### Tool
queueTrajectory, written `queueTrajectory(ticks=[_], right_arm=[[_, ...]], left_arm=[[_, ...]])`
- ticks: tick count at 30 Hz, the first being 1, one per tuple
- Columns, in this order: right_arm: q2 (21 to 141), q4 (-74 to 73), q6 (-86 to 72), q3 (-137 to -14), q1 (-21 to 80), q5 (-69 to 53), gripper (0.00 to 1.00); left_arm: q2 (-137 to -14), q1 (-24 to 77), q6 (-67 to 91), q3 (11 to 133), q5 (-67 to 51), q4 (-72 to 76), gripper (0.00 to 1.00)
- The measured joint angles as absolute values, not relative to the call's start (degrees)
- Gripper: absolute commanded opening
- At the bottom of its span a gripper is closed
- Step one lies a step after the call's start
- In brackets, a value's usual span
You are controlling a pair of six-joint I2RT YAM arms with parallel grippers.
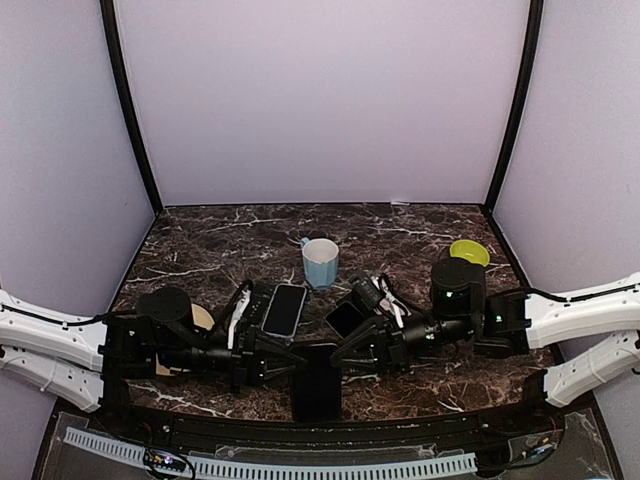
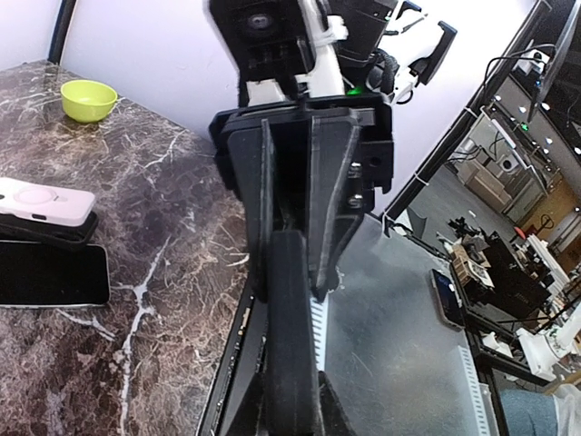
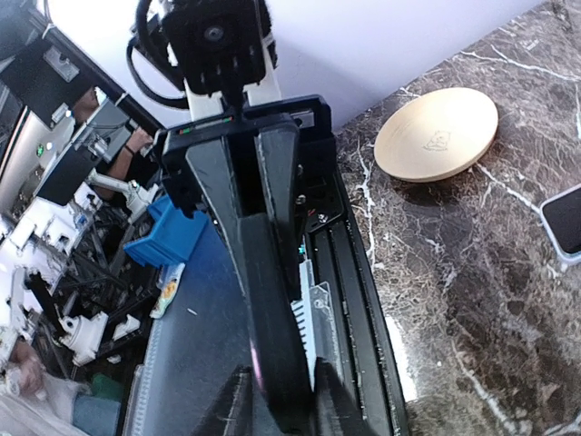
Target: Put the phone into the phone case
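The left gripper (image 1: 288, 366) reaches in high over the near edge of the dark marble worktop (image 1: 420, 225), its jaws clenched on the left side of a flat black rectangular slab (image 1: 317, 392). Whether this is the phone or the case cannot be told. Just beyond it, a pale-rimmed black phone (image 1: 284, 310) lies flat, clear of both jaws. The right gripper (image 1: 347, 358) grasps the slab's right side.
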State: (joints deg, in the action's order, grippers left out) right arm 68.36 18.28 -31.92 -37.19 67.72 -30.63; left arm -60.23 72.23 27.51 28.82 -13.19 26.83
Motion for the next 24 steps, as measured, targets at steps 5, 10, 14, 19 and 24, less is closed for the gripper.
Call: queueTrajectory(ticks=[5, 10, 14, 19, 24], right_arm=[[70.46, 21.67, -32.58, -37.08, 67.48, -30.59, 0.0], [71.94, 23.31, -33.34, -37.08, 67.26, -31.31, 0.0], [72.12, 23.9, -34.26, -37.08, 67.22, -31.09, 0.0], [74.7, 24.67, -38.06, -37.08, 67.29, -29.04, 0.0], [87.26, 26.11, -43.2, -40.6, 66.28, -27.03, 0.0]], left_arm=[[-58.92, 71.37, 30.09, 28.32, -14.22, 26.24, 0.0], [-58.43, 70.67, 30.94, 27.86, -14.94, 25.56, 0.0], [-58.24, 70.22, 31.35, 27.81, -15.11, 25.26, 0.81], [-58.19, 67.9, 30.96, 33.39, -4.71, 11.64, 0.99], [-58.17, 64.36, 32.47, 42.04, 8.21, -9.58, 0.99]])
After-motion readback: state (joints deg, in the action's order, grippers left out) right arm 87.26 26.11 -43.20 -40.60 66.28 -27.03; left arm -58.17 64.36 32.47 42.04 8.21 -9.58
